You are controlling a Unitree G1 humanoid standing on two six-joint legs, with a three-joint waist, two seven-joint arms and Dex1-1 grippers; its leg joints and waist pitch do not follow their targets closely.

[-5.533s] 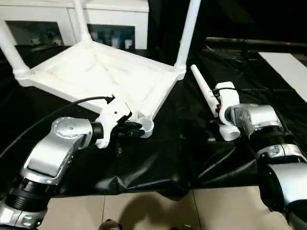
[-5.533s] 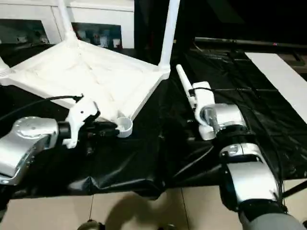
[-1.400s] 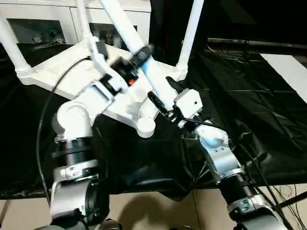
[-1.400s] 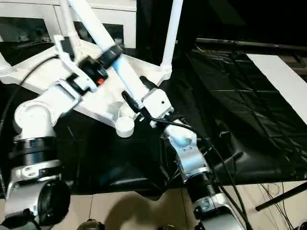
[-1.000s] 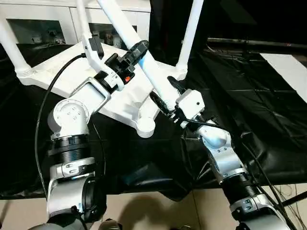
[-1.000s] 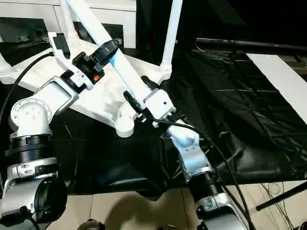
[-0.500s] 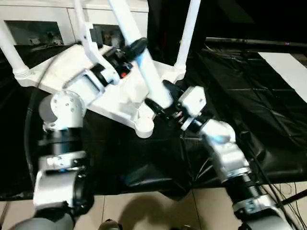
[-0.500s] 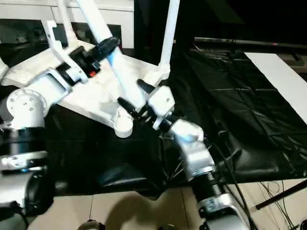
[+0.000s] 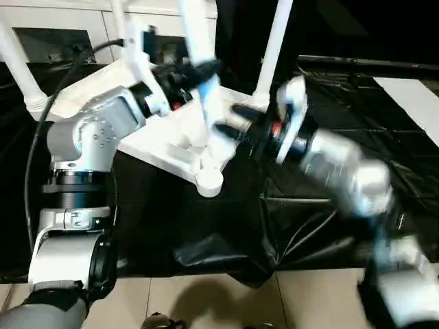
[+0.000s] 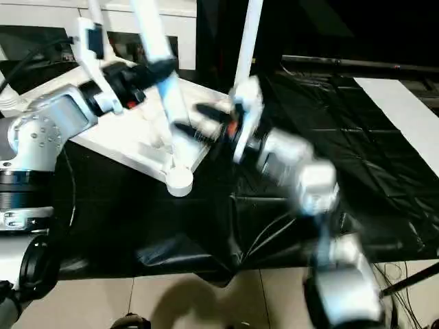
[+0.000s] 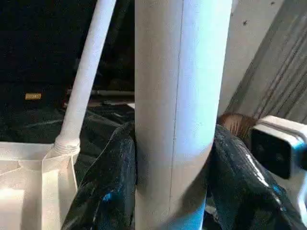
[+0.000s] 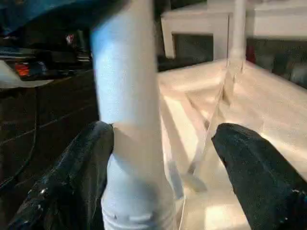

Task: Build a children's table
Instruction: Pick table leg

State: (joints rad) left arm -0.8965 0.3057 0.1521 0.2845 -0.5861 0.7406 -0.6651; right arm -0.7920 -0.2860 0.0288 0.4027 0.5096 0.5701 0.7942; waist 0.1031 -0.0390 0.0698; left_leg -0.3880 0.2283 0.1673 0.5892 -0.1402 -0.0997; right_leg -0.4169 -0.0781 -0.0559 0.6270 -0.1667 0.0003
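Observation:
The children's table lies upside down: its white ribbed tabletop (image 9: pixel 168 140) rests on black cloth with three legs standing up, one of them at the back right (image 9: pixel 274 48). A fourth white leg (image 9: pixel 206 96) stands almost upright with its foot at the near corner socket (image 9: pixel 209 182). My left gripper (image 9: pixel 195 70) is shut on this leg high up, with black fingers (image 11: pixel 110 187) pressed to both sides. My right gripper (image 9: pixel 236 120) is open around the leg lower down, and one finger (image 12: pixel 259 172) stands well off the tube (image 12: pixel 127 120).
A white glass-door cabinet (image 9: pixel 62 20) stands behind the tabletop. The black cloth (image 9: pixel 206 226) ends at a beige tiled floor (image 9: pixel 206 301) in front. Cables lie on the floor to the right. A white panel (image 9: pixel 418 96) and a dark bar (image 9: pixel 363 63) lie at the far right.
The held leg has swung from leaning to almost upright over the near socket. My right gripper has opened wider and moved up the leg, its forearm swinging out to the right.

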